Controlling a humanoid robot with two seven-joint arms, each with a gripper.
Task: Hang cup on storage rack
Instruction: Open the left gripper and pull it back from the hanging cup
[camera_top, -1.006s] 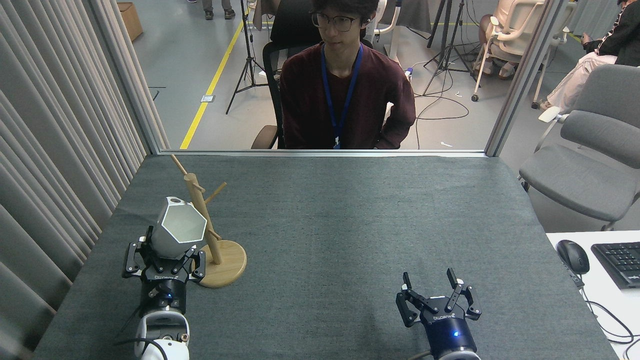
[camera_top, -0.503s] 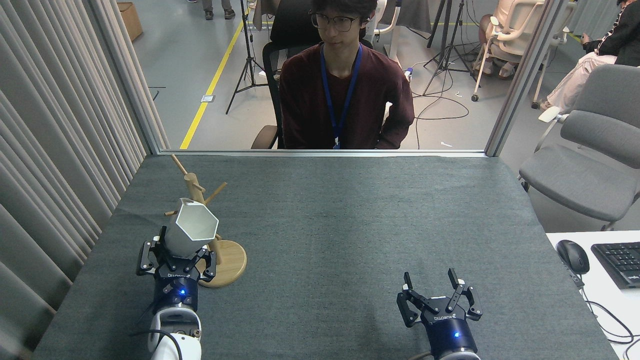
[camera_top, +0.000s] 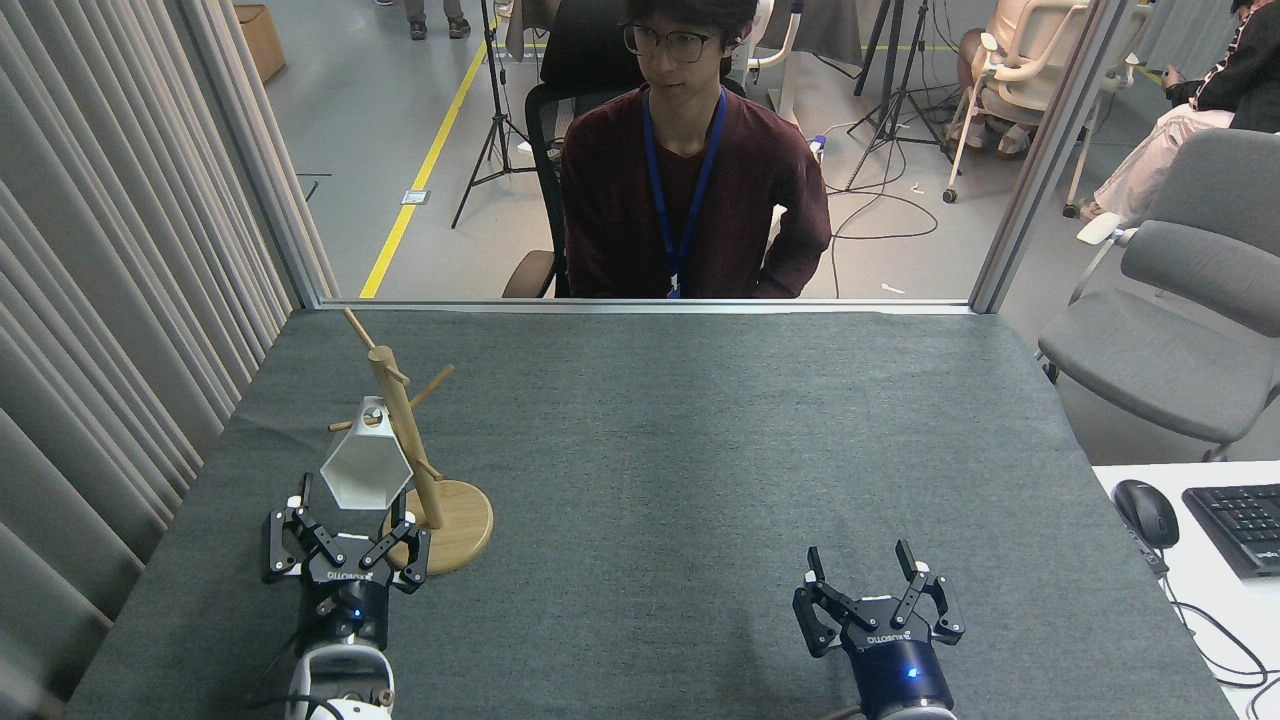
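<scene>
Left gripper (camera_top: 348, 510): fingers spread, just below white faceted hexagonal cup (camera_top: 366, 467). Cup hangs by its small hole on a left-side peg of light wooden mug-tree rack (camera_top: 408, 450). Right gripper (camera_top: 868, 568): well right of rack, fingers spread, holding nothing.

White faceted cup (camera_top: 365, 470) hanging on storage rack (camera_top: 410, 450) peg, left gripper (camera_top: 348, 520) spread just below cup, right gripper (camera_top: 876, 578) spread, well right of rack.
</scene>
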